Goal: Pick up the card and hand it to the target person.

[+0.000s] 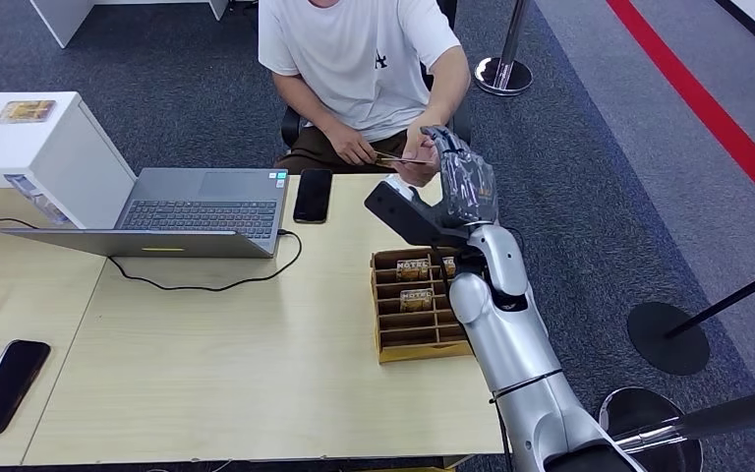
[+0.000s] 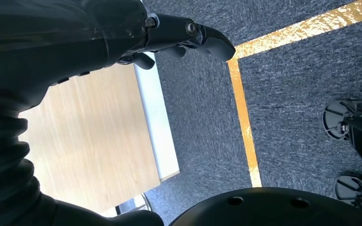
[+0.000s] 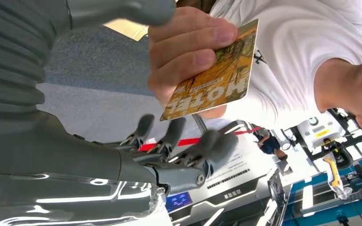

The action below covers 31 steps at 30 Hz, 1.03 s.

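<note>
half the card [image 3: 219,77] behind person's fingers [image 3: 193,44]

The word "HOTEL" stood in large pale letters on the yellow-and-brown printed card [image 3: 217,77], which a person's hand [image 3: 188,47] held just beside the fingers [image 3: 212,146] of the robot's right hand [image 3: 169,155]; a line of smaller print along the card was too fine to read. In the head view, "HOTEL" also showed on the small brown cards [image 1: 414,265] standing in the slotted wooden card box [image 1: 418,339] on the bench, just below the right hand. A small dark logo [image 1: 380,60] on the person's white T-shirt [image 1: 354,49] could not be read.
</note>
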Motion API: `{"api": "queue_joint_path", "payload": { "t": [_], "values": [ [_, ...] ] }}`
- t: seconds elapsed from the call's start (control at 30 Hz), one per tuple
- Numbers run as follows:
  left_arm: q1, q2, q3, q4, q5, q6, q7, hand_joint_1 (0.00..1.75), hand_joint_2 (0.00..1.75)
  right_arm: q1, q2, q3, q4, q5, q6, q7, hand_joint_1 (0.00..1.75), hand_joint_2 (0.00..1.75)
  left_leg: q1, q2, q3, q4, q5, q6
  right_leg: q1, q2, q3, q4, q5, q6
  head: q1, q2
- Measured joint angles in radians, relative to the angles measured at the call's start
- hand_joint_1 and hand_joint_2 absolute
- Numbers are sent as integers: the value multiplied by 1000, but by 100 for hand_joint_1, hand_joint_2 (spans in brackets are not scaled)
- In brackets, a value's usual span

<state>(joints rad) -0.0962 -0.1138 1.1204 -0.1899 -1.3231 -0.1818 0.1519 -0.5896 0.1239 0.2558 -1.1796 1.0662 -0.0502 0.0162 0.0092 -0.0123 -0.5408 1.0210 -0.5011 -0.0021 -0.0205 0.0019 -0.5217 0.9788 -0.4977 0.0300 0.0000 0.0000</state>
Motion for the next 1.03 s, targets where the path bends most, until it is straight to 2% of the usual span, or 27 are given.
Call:
{"api": "queue_joint_path", "payload": {
  "t": [0.4,0.6,0.87,1.03],
  "values": [
    [1,-4,-5,-1,-6,18,0,0,0,8,-13,0,-24,-1,-7,2,0,175,0,-1,0,0,0,0,0,-1,0,0,0,0,0,0],
    [3,-7,3,-2,2,25,-5,0,0,53,-39,-34,-123,-7,-35,6,0,175,1,-1,-1,0,1,0,1,-2,0,-1,1,-1,0,0],
    [7,-14,19,-2,18,36,-11,0,0,195,-98,-154,-323,-47,-93,-27,0,175,0,-6,0,0,0,1,0,-6,2,-2,-1,0,0,0],
    [4,-13,29,-2,27,38,-11,0,0,305,-146,-276,-417,-178,-93,-111,0,175,1,-9,0,0,0,0,1,-9,3,-3,-2,0,0,0]
  ]
}}
